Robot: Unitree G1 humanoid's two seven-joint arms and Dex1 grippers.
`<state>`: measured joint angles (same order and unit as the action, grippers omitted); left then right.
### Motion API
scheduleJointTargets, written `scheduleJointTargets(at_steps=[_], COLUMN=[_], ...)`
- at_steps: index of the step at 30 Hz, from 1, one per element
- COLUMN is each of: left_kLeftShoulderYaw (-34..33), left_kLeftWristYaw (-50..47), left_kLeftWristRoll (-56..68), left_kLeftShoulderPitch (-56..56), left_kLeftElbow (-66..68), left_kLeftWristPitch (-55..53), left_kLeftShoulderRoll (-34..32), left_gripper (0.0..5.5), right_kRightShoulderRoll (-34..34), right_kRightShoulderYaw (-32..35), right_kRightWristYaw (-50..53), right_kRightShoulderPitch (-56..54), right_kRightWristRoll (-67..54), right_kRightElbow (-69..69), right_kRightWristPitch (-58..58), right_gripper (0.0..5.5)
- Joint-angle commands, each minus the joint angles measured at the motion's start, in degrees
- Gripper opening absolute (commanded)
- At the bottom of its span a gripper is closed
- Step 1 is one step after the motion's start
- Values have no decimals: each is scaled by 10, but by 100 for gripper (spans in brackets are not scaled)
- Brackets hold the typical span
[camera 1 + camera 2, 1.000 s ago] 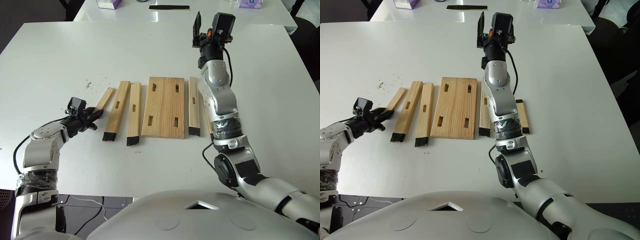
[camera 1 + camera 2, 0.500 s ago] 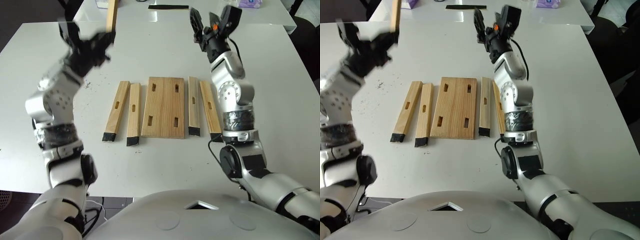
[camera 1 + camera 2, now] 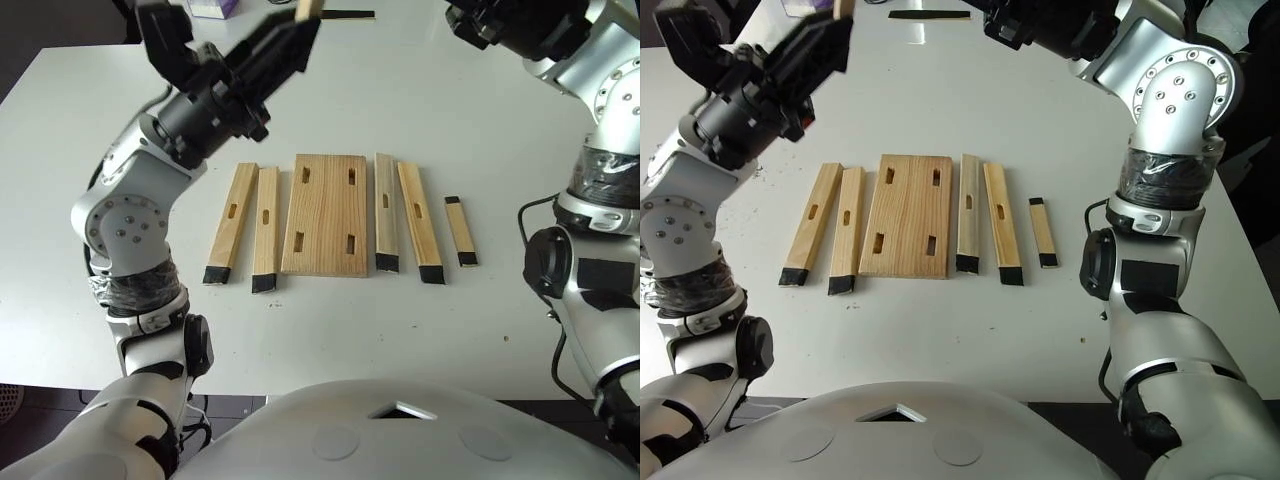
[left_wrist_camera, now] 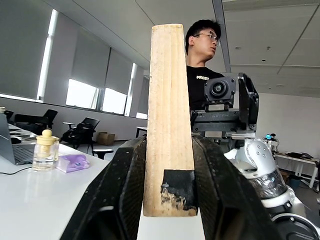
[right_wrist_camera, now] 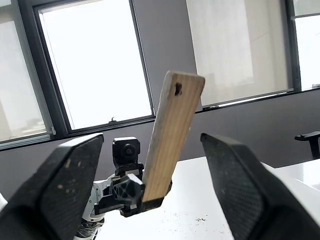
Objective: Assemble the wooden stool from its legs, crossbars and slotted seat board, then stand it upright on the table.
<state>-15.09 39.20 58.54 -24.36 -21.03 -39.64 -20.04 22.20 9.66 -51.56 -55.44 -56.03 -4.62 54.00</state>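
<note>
Seen from the head, a pale rectangular wooden seat board with four slots (image 3: 325,212) lies flat mid-way across the white desk (image 3: 100,130). A left pair of black-tipped wooden legs (image 3: 248,222) and a right pair of legs (image 3: 402,212) flank it, with a short black-ended crossbar (image 3: 460,230) nearest the right edge. The left gripper (image 3: 300,30) hangs above the far edge. In the left wrist view it is clamped on a second short wooden crossbar (image 4: 169,85), which stands upright. In the right wrist view, the right gripper (image 5: 151,145) gapes wide, grasping nothing.
</note>
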Motion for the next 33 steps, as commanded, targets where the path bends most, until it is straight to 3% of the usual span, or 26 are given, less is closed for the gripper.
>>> scheduleJointTargets(at_steps=[1,11,25,33], left_kLeftShoulderYaw=[9,28,42,40], left_kLeftWristYaw=[26,67,88,84], left_kLeftWristRoll=[14,29,33,17], left_kLeftShoulderPitch=[17,26,30,24], left_kLeftElbow=[-17,-8,5,25], left_kLeftWristPitch=[-3,-10,-11,-7], left_kLeftShoulderRoll=[-23,-44,-58,-64], left_gripper=[132,132,132,132], right_kRightShoulderRoll=[3,6,10,15], right_kRightShoulderYaw=[-23,-37,-24,-11], right_kRightWristYaw=[-19,-64,-84,-89], right_kRightShoulderPitch=[-35,-42,-45,-29], right_kRightWristRoll=[14,13,-15,-26], right_kRightElbow=[-19,-24,-14,7], right_kRightWristPitch=[5,7,34,48], right_gripper=[360,360,144,132])
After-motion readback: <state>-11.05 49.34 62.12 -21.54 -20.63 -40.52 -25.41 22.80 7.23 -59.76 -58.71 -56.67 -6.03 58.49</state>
